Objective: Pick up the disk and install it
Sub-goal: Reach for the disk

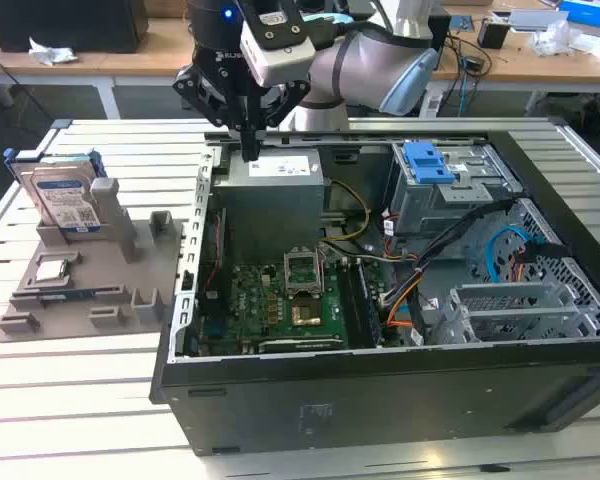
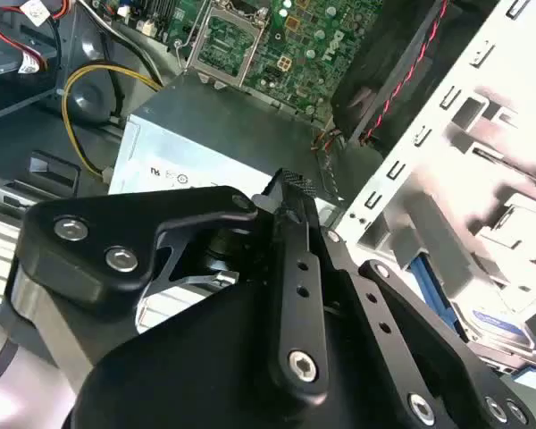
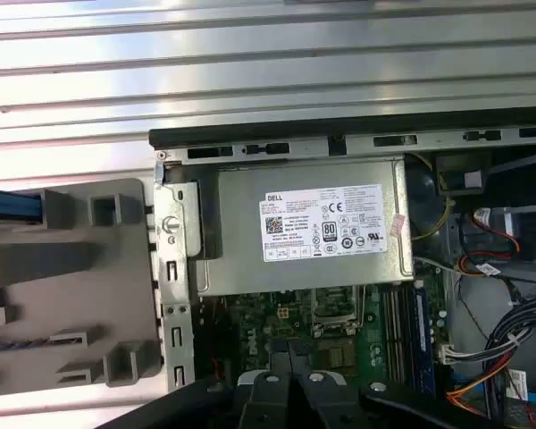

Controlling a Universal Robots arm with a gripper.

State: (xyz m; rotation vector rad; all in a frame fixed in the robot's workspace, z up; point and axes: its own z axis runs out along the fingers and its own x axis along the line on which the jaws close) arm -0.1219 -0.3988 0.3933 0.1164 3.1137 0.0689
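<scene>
Jaws, pressed together and empty, hang over the power supply (image 1: 270,195); the disk (image 1: 65,200) stands in its holder (image 1: 130,255) near the table's (image 1: 70,400) edge.

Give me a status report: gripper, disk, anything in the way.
Gripper shut, empty, over the power supply. Disk upright in its grey holder, untouched. Case wall between them.

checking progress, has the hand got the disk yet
No, the disk stands in the grey holder at the exterior view's left, apart from the hand above the power supply.
</scene>
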